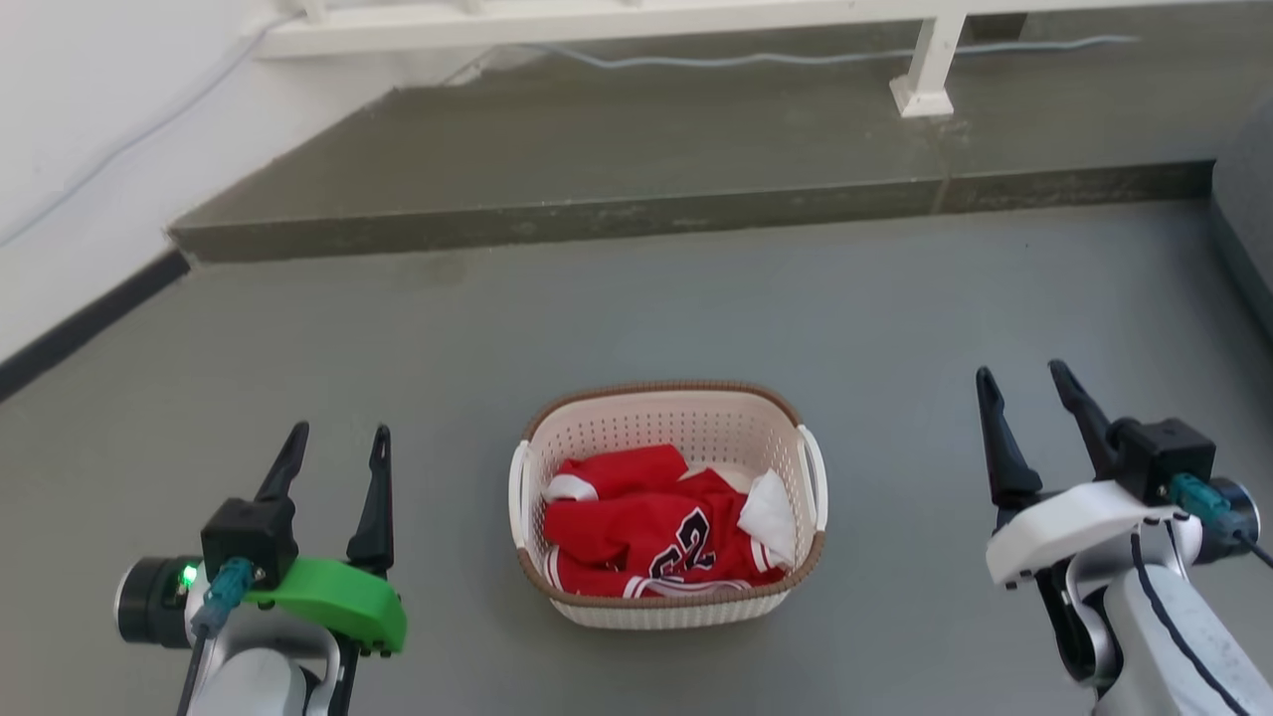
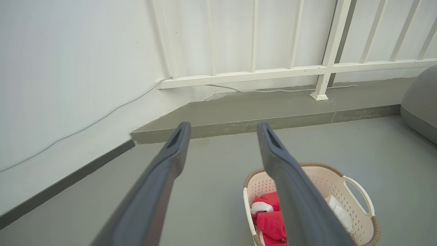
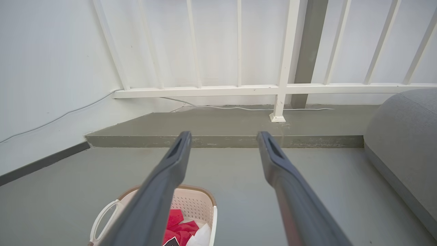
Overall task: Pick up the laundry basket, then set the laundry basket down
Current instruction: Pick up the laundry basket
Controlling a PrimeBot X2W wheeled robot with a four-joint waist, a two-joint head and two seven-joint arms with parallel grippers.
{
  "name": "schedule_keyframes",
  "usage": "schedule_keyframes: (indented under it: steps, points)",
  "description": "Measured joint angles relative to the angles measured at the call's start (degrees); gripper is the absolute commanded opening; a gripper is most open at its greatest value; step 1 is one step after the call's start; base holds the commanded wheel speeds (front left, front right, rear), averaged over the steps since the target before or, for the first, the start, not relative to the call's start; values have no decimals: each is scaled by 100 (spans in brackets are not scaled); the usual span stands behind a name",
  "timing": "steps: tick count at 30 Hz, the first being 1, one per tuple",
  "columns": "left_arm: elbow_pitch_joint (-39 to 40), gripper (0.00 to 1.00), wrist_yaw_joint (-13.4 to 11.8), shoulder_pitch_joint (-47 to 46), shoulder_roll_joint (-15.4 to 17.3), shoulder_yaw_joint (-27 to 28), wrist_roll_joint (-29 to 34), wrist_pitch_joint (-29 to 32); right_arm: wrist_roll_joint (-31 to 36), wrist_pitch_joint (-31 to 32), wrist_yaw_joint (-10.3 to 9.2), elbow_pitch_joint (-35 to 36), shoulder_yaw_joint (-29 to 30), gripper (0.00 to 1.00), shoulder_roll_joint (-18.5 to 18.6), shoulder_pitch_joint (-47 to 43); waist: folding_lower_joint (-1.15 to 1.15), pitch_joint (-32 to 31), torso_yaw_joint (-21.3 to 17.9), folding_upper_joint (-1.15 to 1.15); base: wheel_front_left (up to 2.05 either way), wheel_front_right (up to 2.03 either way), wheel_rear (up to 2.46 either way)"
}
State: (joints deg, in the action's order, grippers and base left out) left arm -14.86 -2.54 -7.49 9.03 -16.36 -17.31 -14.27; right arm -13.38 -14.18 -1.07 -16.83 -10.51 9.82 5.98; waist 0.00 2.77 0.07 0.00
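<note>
Left gripper (image 1: 339,430) and right gripper (image 1: 1020,369) at near corners, jaws spread, empty. Between them laundry basket (image 1: 676,418) on floor (image 1: 696,298), untouched, red jersey (image 1: 636,527) inside. Pick-up not begun; next move likely needs both arms swinging inward onto side handles (image 1: 817,477).

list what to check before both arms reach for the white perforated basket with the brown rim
1. Left gripper and right gripper open and empty: ok.
2. Cream-white perforated plastic laundry basket with brown woven-look rim upright on the grey floor, between the grippers: ok.
3. White left handle and right handle uncovered: ok.
4. Red jersey and white cloth inside the rim: ok.
5. Fingers at the handles: not ok, both grippers are apart from the basket.
6. Load light enough to lift: cannot tell.
</note>
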Motion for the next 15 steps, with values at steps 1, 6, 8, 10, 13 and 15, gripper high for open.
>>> schedule_keyframes:
  steps: [1, 6, 8, 10, 13, 15]
  points:
    - [20, 100, 0, -34, -7, 5, 0, 0, 1, 0, 2, 14, 7, 100, 0, 40, 0, 50, 0, 0, 0, 0, 0]
    - [102, 100, 0, -201, -42, 30, 0, 0, 13, 0, 5, 83, 46, 100, 0, 210, 0, 327, 2, 0, 0, 0, 0]
    - [145, 100, 0, -290, -62, 45, 0, 0, 21, 0, 7, 103, 63, 100, 0, 289, 0, 454, 3, 0, 0, 0, 0]
    - [175, 100, 0, -398, -69, 70, 0, -1, 27, -1, 54, 112, 80, 100, 1, 394, 0, 587, 6, 0, 0, 0, 0]
    - [222, 100, 0, -563, -77, 94, 0, -18, 32, -1, 55, 127, 101, 100, 3, 564, 0, 792, 9, 0, 0, 0, 0]
    - [244, 100, 0, -672, -92, 99, 0, -18, 33, -10, 56, 132, 118, 100, 4, 663, 0, 933, 11, 0, 0, 0, 0]
